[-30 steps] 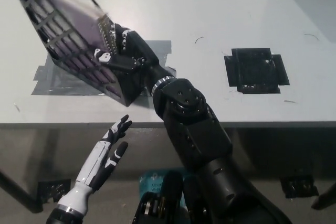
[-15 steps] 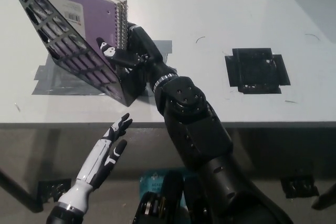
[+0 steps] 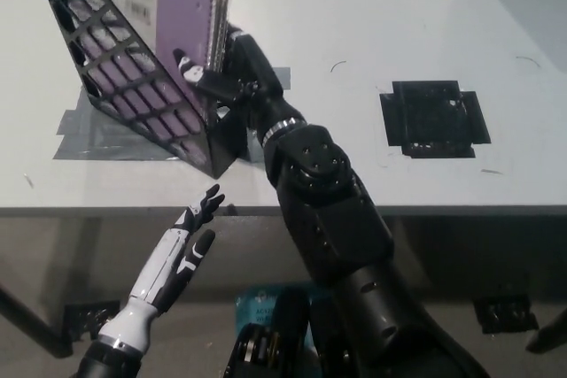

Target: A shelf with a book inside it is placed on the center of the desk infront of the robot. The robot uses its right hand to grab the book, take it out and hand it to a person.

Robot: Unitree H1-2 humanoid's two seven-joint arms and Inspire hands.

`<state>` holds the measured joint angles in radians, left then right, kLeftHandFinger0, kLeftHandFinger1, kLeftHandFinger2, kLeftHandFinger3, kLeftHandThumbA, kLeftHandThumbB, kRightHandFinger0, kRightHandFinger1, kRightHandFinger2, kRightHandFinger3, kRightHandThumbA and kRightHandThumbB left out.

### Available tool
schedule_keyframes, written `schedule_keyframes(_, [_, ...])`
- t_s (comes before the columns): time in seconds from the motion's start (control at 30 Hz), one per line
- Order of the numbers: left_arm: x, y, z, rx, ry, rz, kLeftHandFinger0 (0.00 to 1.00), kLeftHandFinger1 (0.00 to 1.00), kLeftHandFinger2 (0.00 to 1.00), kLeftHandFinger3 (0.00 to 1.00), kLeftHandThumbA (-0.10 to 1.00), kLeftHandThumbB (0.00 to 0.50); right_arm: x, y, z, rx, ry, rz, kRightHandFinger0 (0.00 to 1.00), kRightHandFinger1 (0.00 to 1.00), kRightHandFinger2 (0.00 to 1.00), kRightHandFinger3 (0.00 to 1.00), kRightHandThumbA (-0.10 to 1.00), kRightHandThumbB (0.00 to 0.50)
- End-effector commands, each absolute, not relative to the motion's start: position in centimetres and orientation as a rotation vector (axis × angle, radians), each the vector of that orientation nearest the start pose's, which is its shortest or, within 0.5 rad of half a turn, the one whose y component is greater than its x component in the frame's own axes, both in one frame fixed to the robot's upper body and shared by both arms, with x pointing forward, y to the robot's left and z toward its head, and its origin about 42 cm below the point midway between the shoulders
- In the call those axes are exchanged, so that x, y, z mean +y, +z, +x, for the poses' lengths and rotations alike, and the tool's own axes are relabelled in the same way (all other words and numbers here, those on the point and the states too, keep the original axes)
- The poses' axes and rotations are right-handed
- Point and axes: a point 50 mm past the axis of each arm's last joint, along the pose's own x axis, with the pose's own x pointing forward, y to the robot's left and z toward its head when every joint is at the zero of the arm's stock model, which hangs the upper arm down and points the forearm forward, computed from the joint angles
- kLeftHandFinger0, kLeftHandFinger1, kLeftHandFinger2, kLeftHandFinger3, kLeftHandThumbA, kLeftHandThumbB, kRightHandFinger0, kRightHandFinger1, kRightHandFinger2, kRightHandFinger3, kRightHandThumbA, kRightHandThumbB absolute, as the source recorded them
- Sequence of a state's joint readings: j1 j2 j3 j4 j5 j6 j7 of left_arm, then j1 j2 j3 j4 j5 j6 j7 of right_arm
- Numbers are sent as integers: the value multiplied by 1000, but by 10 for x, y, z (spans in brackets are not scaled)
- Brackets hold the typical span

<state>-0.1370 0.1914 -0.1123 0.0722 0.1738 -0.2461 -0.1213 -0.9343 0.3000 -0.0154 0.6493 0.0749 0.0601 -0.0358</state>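
A purple spiral-bound book (image 3: 164, 15) stands inside a black lattice shelf (image 3: 111, 86) at the upper left of the white desk. My black right hand (image 3: 221, 73) is shut on the book at its spiral edge, one finger pressed on the purple cover and the rest behind the binding. The book leans out of the shelf's open side toward the right. My white left hand (image 3: 182, 250) hangs open below the desk's front edge at the lower left, away from the shelf.
Grey tape (image 3: 84, 135) marks the desk under the shelf. A black taped square (image 3: 431, 119) lies on the desk to the right. The desk's front edge (image 3: 443, 210) runs across the middle of the picture.
The book has tipped more upright and shifted right, further out of the shelf, with my right hand moving up along its spiral edge. The left hand has barely moved.
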Motion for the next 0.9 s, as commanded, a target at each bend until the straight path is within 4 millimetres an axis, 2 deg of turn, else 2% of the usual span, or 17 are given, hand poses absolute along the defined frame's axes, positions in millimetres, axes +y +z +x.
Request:
schedule_keyframes(0.0, [224, 143, 331, -336, -306, 408, 1000, 1000, 1000, 1000, 1000, 286, 45, 384, 470, -364, 473, 420, 386, 180, 655, 654, -100, 155])
schedule_keyframes(0.03, [225, 143, 332, -343, -308, 415, 1000, 1000, 1000, 1000, 1000, 287, 44, 393, 468, -373, 484, 455, 67, 177, 677, 649, -100, 163])
schedule_keyframes(0.07, [225, 144, 332, -345, -307, 418, 1000, 1000, 1000, 1000, 1000, 288, 43, 398, 467, -383, 487, 470, 13, 160, 697, 650, -100, 172])
schedule_keyframes(0.1, [225, 144, 333, -345, -308, 424, 1000, 1000, 1000, 1000, 1000, 287, 42, 407, 464, -403, 486, 486, 1, 230, 757, 685, -100, 159])
schedule_keyframes(0.13, [225, 144, 333, -345, -308, 427, 1000, 1000, 1000, 1000, 1000, 287, 41, 410, 463, -410, 484, 490, 1, 230, 757, 685, -100, 159])
schedule_keyframes(0.17, [224, 144, 333, -348, -308, 428, 1000, 1000, 1000, 1000, 1000, 286, 39, 419, 460, -428, 471, 499, 0, 323, 837, 763, -100, 115])
schedule_keyframes(0.27, [225, 144, 332, -352, -310, 427, 1000, 1000, 1000, 1000, 1000, 285, 36, 432, 456, -465, 455, 520, 0, 375, 854, 827, -100, 120])
schedule_keyframes(0.37, [225, 142, 331, -354, -308, 413, 1000, 1000, 1000, 1000, 1000, 283, 33, 441, 455, -502, 443, 524, 0, 384, 854, 827, -100, 143])
schedule_keyframes(0.47, [224, 142, 332, -345, -303, 401, 1000, 1000, 1000, 1000, 1000, 310, 30, 450, 455, -535, 432, 536, 0, 369, 830, 822, -100, 161])
schedule_keyframes(0.53, [223, 143, 331, -330, -297, 395, 1000, 1000, 1000, 1000, 1000, 331, 23, 463, 457, -566, 413, 573, 0, 301, 749, 780, -100, 123])
schedule_keyframes(0.63, [221, 145, 331, -334, -297, 403, 1000, 1000, 1000, 1000, 1000, 320, 12, 477, 459, -570, 393, 668, 0, 216, 686, 772, -100, 123])
schedule_keyframes(0.73, [222, 145, 331, -346, -300, 417, 1000, 1000, 1000, 1000, 1000, 297, -7, 487, 463, -577, 394, 788, 0, 227, 728, 751, -100, 121])
schedule_keyframes(0.8, [224, 146, 332, -358, -304, 425, 1000, 1000, 1000, 1000, 1000, 286, -22, 490, 463, -577, 377, 841, 0, 236, 735, 701, -100, 82])
schedule_keyframes(0.83, [225, 146, 332, -363, -306, 428, 1000, 1000, 1000, 1000, 1000, 284, -27, 491, 463, -575, 370, 857, 0, 250, 735, 709, -100, 87])
schedule_keyframes(0.87, [225, 146, 333, -364, -306, 428, 1000, 1000, 1000, 1000, 1000, 283, -28, 491, 463, -574, 370, 859, 0, 199, 604, 640, -100, 17])
